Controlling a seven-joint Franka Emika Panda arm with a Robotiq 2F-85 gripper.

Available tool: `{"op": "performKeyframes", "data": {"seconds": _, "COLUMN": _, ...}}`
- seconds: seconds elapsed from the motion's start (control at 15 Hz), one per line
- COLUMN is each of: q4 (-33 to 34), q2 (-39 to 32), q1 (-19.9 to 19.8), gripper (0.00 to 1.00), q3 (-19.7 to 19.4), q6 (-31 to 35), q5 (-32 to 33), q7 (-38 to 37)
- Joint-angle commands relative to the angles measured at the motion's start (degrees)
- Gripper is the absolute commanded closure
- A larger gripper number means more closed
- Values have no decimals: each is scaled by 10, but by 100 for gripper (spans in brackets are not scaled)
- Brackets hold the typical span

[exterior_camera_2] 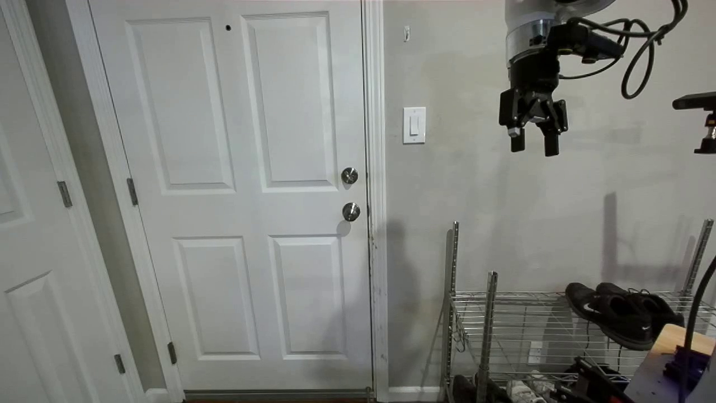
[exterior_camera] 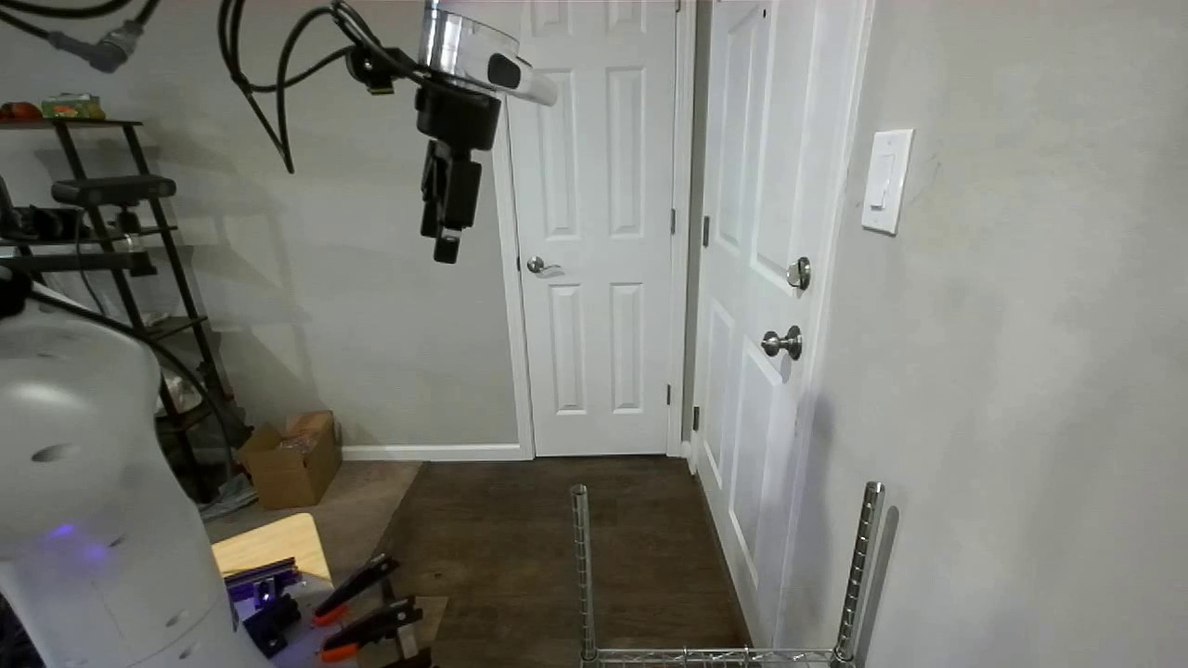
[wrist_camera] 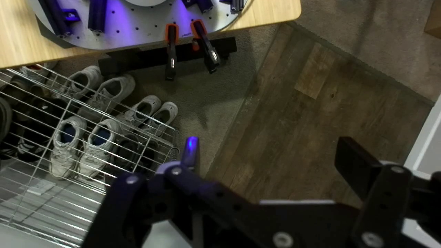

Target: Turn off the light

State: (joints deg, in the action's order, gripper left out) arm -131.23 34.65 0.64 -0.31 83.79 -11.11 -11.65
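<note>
The light switch is a white upright wall plate with a rocker, and it shows in both exterior views (exterior_camera: 887,182) (exterior_camera_2: 414,126). It is on the grey wall beside the frame of a white door. No lamp is visible. My gripper hangs pointing down in mid-air in both exterior views (exterior_camera: 446,249) (exterior_camera_2: 535,146), well apart from the switch. In an exterior view it is to the right of the switch, its tips a little lower than the plate. In the wrist view the gripper (wrist_camera: 270,141) is open with nothing between its fingers. The switch is out of the wrist view.
The white door has a metal knob (exterior_camera_2: 351,211) and a deadbolt (exterior_camera_2: 349,176). A wire shoe rack (exterior_camera_2: 526,296) with metal posts stands along the wall below the gripper, holding black shoes (exterior_camera_2: 621,313). A wooden table (wrist_camera: 275,13) with clamps is near the robot base.
</note>
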Motion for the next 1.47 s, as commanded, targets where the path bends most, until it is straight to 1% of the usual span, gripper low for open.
{"op": "performKeyframes", "data": {"seconds": 0.0, "q4": -14, "q2": -18, "q1": -21, "gripper": 0, "q3": -10, "q6": 55, "q5": 5, "q7": 42}}
{"op": "performKeyframes", "data": {"seconds": 0.33, "q4": -30, "q2": -45, "q1": -33, "gripper": 0, "q3": -24, "q6": 125, "q5": 20, "q7": 75}}
{"op": "performKeyframes", "data": {"seconds": 0.4, "q4": -29, "q2": -60, "q1": -33, "gripper": 25, "q3": -24, "q6": 154, "q5": 30, "q7": 92}}
{"op": "performKeyframes", "data": {"seconds": 0.47, "q4": -27, "q2": -73, "q1": -32, "gripper": 26, "q3": -23, "q6": 178, "q5": 42, "q7": 104}}
{"op": "performKeyframes", "data": {"seconds": 0.67, "q4": -21, "q2": -113, "q1": -28, "gripper": 47, "q3": -21, "q6": 292, "q5": 83, "q7": 138}}
{"op": "performKeyframes", "data": {"seconds": 0.8, "q4": -20, "q2": -140, "q1": -27, "gripper": 61, "q3": -22, "q6": 371, "q5": 99, "q7": 151}}
{"op": "performKeyframes", "data": {"seconds": 0.93, "q4": -16, "q2": -165, "q1": -28, "gripper": 73, "q3": -20, "q6": 436, "q5": 117, "q7": 152}}
{"op": "performKeyframes", "data": {"seconds": 1.13, "q4": -8, "q2": -197, "q1": -32, "gripper": 93, "q3": -15, "q6": 511, "q5": 151, "q7": 141}}
{"op": "performKeyframes", "data": {"seconds": 1.4, "q4": 7, "q2": -229, "q1": -48, "gripper": 100, "q3": -2, "q6": 610, "q5": 253, "q7": 105}}
